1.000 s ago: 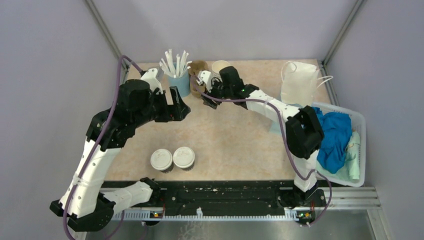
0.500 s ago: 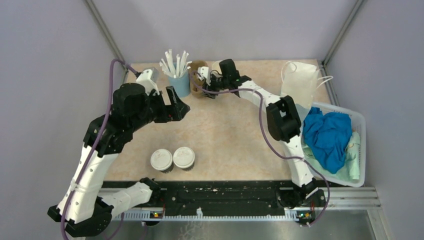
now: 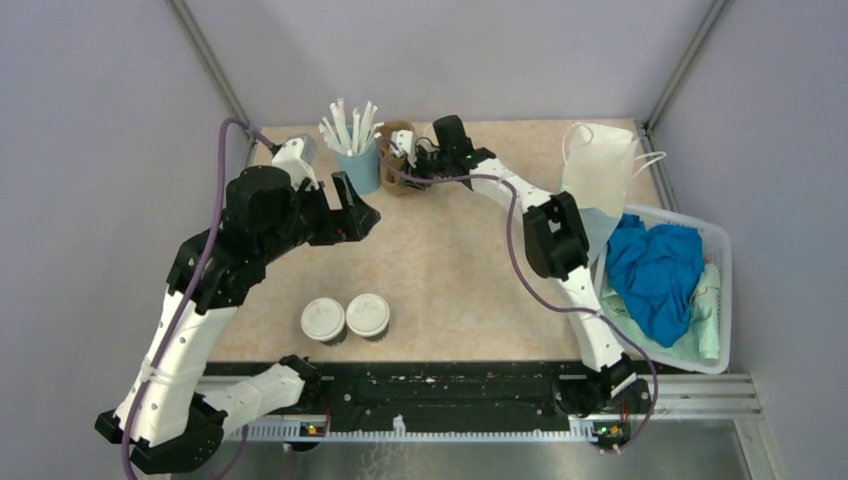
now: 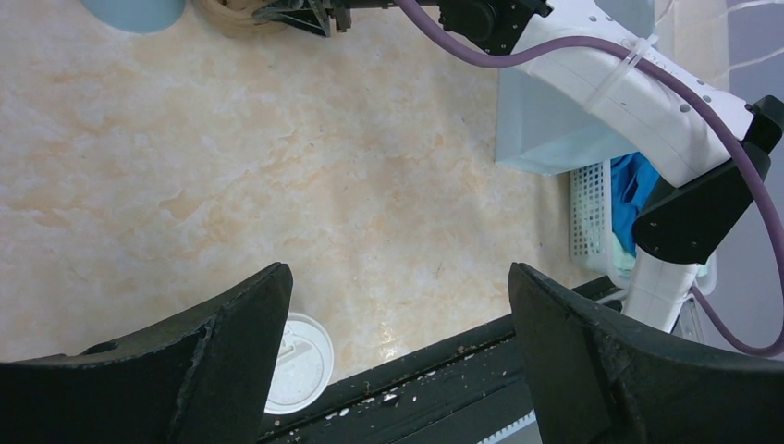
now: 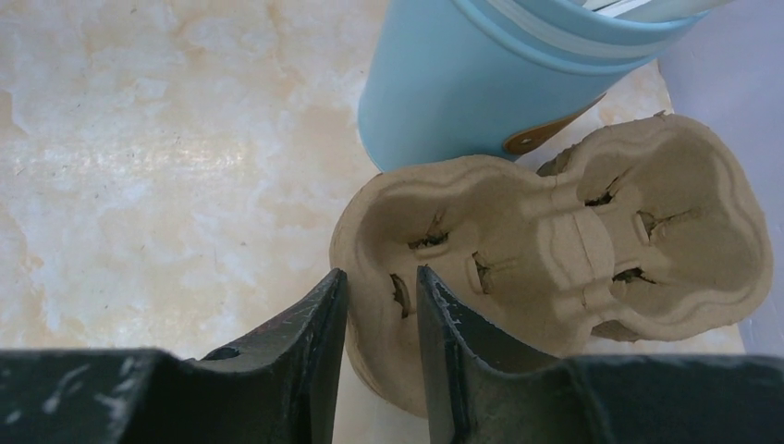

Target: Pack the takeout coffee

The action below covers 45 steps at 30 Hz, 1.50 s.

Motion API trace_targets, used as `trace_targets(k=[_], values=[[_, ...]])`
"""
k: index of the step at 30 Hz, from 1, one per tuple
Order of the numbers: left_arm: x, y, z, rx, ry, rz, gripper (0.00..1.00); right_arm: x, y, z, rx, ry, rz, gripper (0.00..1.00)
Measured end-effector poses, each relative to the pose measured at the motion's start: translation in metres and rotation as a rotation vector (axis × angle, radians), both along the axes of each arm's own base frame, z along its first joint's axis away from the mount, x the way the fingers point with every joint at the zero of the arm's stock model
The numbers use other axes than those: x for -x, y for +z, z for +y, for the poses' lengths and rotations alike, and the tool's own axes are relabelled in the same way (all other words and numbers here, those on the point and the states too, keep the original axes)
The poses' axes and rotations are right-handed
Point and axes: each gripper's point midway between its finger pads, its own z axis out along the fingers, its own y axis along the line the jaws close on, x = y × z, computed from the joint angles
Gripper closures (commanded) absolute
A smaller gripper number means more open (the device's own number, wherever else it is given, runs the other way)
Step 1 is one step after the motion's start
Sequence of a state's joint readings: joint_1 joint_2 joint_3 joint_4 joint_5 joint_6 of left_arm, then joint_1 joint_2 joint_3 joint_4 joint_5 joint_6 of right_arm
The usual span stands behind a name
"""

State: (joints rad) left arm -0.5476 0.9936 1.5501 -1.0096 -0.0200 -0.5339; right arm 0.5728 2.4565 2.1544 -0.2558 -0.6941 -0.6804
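Lower centre of top view: two lidded coffee cups (image 3: 323, 320) side by side. Paper walls probably soft, lids may pop; grip mid-body, gently. Left gripper (image 4: 398, 277) spread wide, empty. Upper centre: right gripper (image 5: 381, 282) pinching pulp carrier (image 5: 592, 231) rim beside blue straw cup (image 5: 462, 83).

The cup carrier (image 5: 555, 240) at the far side is moulded paper pulp: tan, matt and fibrous, with ragged edges at its slots. The light blue cup (image 5: 444, 92) just beside it is smooth with a faint sheen. My right gripper (image 5: 380, 282) has black plastic fingers (image 5: 287, 361), matt and flecked with pale scuffs. My left gripper (image 4: 396, 287) is the same dull black plastic. The tabletop (image 4: 277, 166) looks like smooth marbled laminate, softly glossy. The left coffee lid (image 3: 323, 318) and right coffee lid (image 3: 367, 313), near me, are white plastic. On the right, the basket (image 3: 724, 300) is white plastic lattice holding soft blue cloth (image 3: 655, 270).
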Motion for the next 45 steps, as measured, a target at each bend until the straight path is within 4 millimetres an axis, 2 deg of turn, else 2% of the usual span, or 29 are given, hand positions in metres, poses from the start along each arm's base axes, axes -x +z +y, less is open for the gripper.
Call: trace_targets(k=[6,10,16,19,24,28,38,45], values=[[-0.002,-0.002,-0.001,-0.005,0.0,0.008,0.07,-0.002,-0.011,0.005,-0.01,0.005,0.024,0.65],[-0.002,-0.003,-0.001,-0.007,0.0,0.01,0.07,-0.001,-0.016,0.004,-0.006,0.003,0.039,0.69],[-0.002,-0.003,-0.001,-0.006,0.001,0.011,0.07,-0.001,-0.016,0.005,-0.01,0.002,0.047,0.83],[-0.002,-0.003,-0.001,-0.004,0.002,0.012,0.07,0.001,-0.015,0.006,-0.017,0.005,0.056,0.95],[-0.002,-0.002,-0.002,0.007,0.006,0.017,0.07,0.006,-0.013,0.008,-0.038,0.014,0.094,1.0],[-0.002,-0.002,-0.003,0.013,0.006,0.02,0.07,0.01,-0.01,0.009,-0.066,0.015,0.151,0.99],[0.0,-0.003,-0.008,0.043,-0.007,0.036,0.07,0.023,-0.005,0.012,-0.119,0.028,0.283,0.82],[0.001,-0.009,-0.012,0.057,-0.014,0.064,0.07,0.03,-0.011,0.01,-0.114,0.029,0.334,0.74]])
